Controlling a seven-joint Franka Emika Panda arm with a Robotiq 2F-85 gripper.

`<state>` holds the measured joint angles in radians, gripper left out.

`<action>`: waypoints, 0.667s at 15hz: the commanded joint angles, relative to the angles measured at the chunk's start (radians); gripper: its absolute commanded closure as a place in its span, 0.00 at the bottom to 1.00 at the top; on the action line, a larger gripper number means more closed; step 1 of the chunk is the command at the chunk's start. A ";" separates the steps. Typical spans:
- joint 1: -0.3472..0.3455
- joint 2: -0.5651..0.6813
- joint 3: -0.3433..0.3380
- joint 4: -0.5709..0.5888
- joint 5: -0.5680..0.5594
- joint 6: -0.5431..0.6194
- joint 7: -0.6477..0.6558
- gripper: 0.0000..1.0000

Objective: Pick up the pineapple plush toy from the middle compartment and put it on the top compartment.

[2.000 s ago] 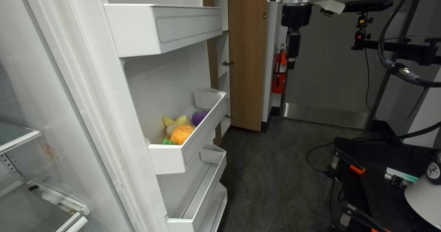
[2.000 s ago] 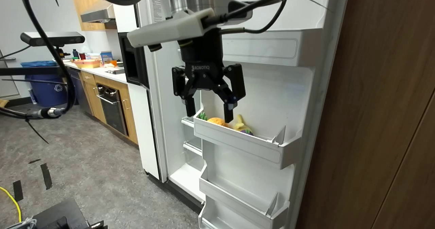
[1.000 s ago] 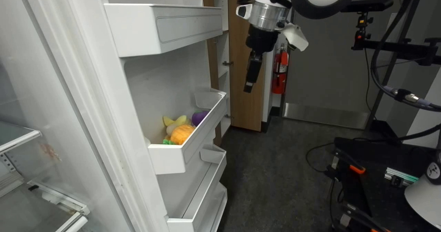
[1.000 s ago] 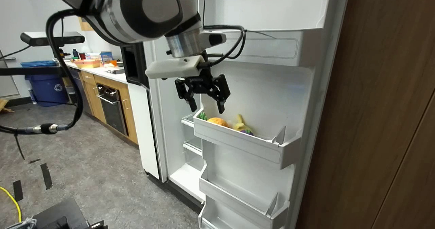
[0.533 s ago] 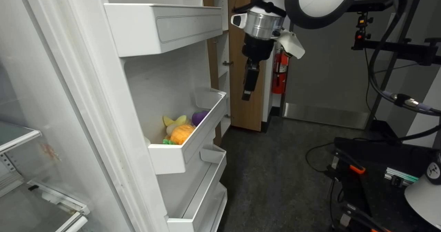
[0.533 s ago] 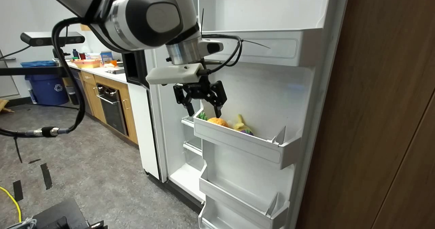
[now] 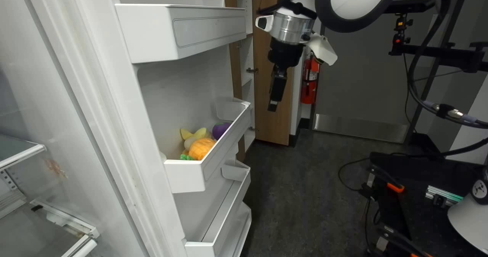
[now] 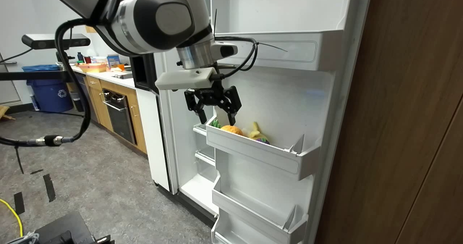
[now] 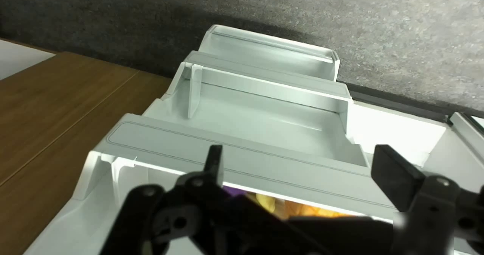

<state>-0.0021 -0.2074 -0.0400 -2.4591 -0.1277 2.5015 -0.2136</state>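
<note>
Black and jointed, the gripper has its two fingers spread wide apart, with the tips downward, before the front edge of the middle compartment and higher than it. Seen in an exterior view, it leans a little toward the fridge door and is apart from the bin. Inside the middle compartment, just behind the front edge, lies the pineapple plush toy, close to the corner which is nearest to the fridge shelf. Its body is rounded and soft, orange-yellow, with a pattern like a net, and at one end it has a green leafy tuft. This tuft points to the short end wall of the bin, so the long axis goes roughly along the bin's length; the front wall hides the lower side. Farther along the same edge are one purple round toy with a little green and, more to the back, one yellow banana-shaped toy; if the toys touch each other, I cannot tell. I count three soft toys, and four bins on the door, all of smooth white plastic. Uppermost is the top compartment, with a long, shallow front wall where a rounded rectangle is pressed in; its inside is hidden in both exterior views. Below the middle one follow two more bins. Beyond the side edge of the door stands one brown wooden panel with fine grain.
</note>
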 commanded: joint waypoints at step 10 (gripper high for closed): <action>-0.012 0.267 0.115 0.052 -0.323 0.477 0.406 0.00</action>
<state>-0.0021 -0.0268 0.0681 -2.4609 -0.3154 2.9097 0.0714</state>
